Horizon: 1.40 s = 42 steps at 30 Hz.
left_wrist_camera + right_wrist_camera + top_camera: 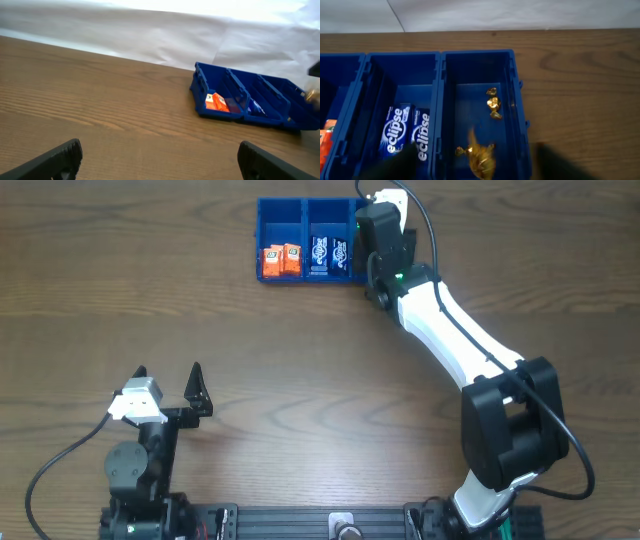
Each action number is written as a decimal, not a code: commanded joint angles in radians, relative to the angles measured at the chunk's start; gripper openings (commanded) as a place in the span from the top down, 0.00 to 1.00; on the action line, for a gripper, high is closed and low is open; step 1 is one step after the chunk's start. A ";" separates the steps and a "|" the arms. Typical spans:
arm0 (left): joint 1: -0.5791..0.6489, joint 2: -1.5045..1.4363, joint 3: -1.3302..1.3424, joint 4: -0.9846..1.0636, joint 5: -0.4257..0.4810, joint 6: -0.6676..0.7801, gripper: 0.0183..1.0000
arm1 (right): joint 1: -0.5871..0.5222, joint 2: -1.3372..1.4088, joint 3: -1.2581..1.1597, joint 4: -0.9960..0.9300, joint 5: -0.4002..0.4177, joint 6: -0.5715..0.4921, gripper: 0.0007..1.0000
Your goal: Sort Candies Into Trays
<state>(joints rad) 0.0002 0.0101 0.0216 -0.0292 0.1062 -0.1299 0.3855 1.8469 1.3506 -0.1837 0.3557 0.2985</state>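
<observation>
A blue plastic three-compartment tray (282, 220) is being borne at the far side of the brown wooden table (300, 380). Orange wrapped candies (281, 260) are being held in one end compartment, blue gum packs (407, 132) in the middle one, and small gold-wrapped candies (493, 104) in the other end compartment. Over this last one the right gripper (475, 167) is being held with its jaws spread wide. A blurred gold-wrapped candy (481, 156) is being shown between them, apart from both. The left gripper (168, 370) is being kept with its jaws spread near its base, well apart from the tray.

looks like a robotics lab bench: wood-grain tabletop (300, 360), plain white sheet (125, 35) hung behind it.
</observation>
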 commanded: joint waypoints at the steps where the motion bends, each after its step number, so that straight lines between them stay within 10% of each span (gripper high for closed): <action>1: 0.006 -0.006 -0.016 -0.039 0.021 0.011 0.00 | -0.005 0.009 -0.001 0.029 0.006 -0.016 0.00; 18: 0.006 -0.006 -0.016 -0.039 0.021 0.011 0.00 | -0.225 -0.839 -0.187 -0.327 0.029 -0.225 0.00; 29: 0.006 -0.006 -0.016 -0.039 0.021 0.011 0.00 | -0.406 -1.710 -0.866 -0.298 -0.193 -0.202 0.00; 42: 0.006 -0.006 -0.016 -0.039 0.021 0.011 0.00 | -0.385 -1.843 -1.168 -0.132 -0.358 -0.192 0.00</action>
<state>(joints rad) 0.0002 0.0101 0.0216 -0.0292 0.1066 -0.1295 -0.0040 0.0120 0.2081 -0.3195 0.0231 0.1131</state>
